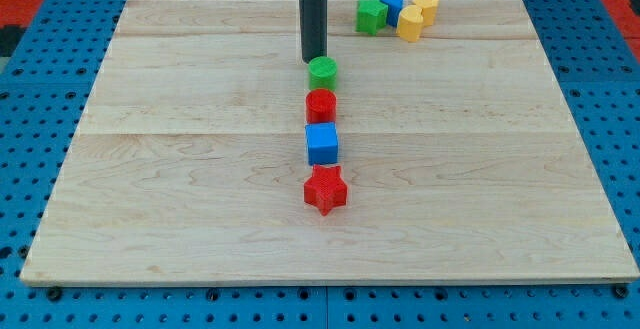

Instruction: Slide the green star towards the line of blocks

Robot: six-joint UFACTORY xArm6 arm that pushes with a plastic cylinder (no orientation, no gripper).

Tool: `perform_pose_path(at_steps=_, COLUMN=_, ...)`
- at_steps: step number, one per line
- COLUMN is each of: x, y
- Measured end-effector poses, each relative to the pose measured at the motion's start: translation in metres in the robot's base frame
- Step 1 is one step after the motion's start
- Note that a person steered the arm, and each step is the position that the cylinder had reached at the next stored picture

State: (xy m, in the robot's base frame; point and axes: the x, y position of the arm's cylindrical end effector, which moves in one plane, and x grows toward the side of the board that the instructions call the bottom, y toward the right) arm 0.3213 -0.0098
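The green star (371, 15) lies near the view's top, right of centre, touching a blue block (392, 6). A line of blocks runs down the middle of the board: a green cylinder (322, 71), a red cylinder (321, 105), a blue cube (322, 143) and a red star (325, 189). My tip (314, 60) stands just behind the green cylinder, at the line's top end, well to the left of the green star.
Two yellow blocks (410, 23) (426, 5) sit right of the blue block in the top cluster. The wooden board (150, 209) lies on a blue pegboard surface (30, 89) that shows past its edges.
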Motion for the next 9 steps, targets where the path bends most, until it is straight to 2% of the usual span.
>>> perform_pose_path(at_steps=2, x=-0.014, y=-0.029)
perform_pose_path(at_steps=5, x=-0.029, y=0.155)
perform_pose_path(at_steps=8, x=-0.116, y=0.169)
perform_pose_path(at_steps=9, x=-0.119, y=0.169)
